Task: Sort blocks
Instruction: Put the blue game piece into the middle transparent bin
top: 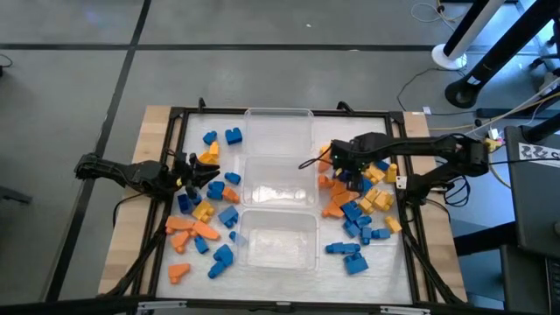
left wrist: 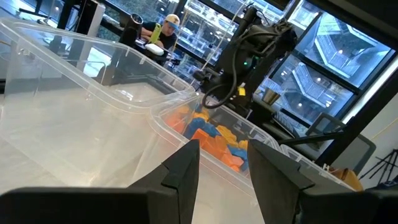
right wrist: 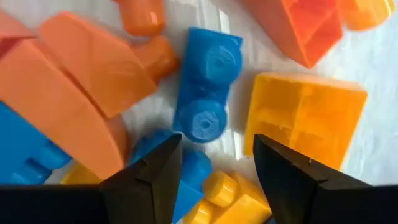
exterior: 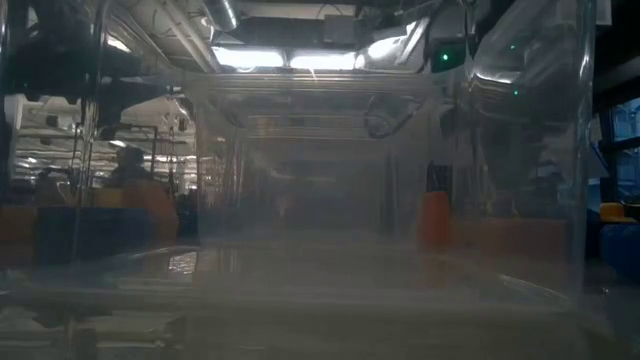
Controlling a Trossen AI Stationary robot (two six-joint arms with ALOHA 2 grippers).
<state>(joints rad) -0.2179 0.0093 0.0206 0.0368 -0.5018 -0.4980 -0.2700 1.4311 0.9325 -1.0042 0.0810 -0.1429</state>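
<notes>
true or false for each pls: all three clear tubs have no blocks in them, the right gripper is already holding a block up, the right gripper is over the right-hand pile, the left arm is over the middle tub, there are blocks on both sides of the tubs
1. The three clear tubs hold no blocks. True.
2. The right gripper is holding a block up. False: its fingers stand open with nothing between them, just above a blue block lying flat.
3. The right gripper is over the right-hand pile. True.
4. The left gripper is over the middle tub. False: it is beside the tubs, among the left-hand blocks.
5. Blocks lie on both sides of the tubs. True.
</notes>
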